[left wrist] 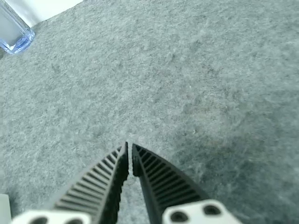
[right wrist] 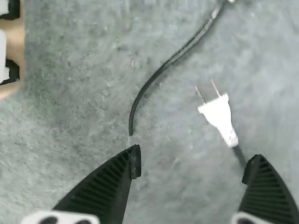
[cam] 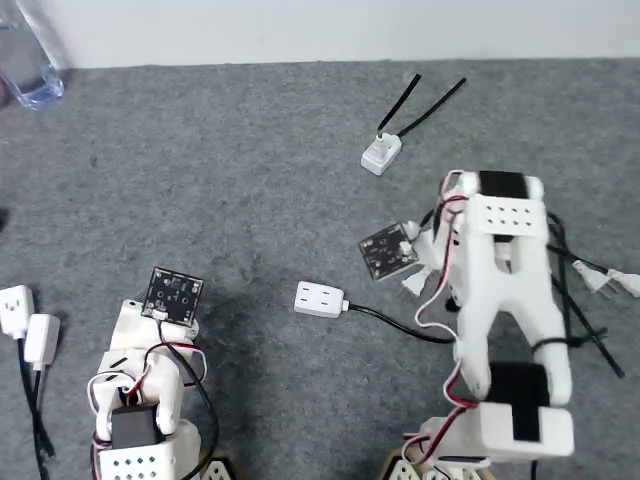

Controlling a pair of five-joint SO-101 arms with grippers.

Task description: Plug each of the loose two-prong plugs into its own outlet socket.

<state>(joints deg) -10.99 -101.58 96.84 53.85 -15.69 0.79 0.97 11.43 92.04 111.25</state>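
Ground: grey felt-like surface [cam: 250, 150], nap uniform, runs to the left and right edges of the high view.
Far left corner: clear blue-tinged vessel [cam: 30, 80], upright on the surface.
Far edge: white wall strip [cam: 350, 30], meets the surface.
Margin: tan wooden board [right wrist: 14, 51], bordering the surface.

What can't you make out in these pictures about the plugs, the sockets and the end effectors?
- Right wrist view: the cord of the plug vanishes behind a finger of the right end effector.
- High view: the white arm covers that end effector.
- High view: the white blocks lie by the left edge; plugged or not, unclear.
- Left wrist view: the corner cuts off the clear container.
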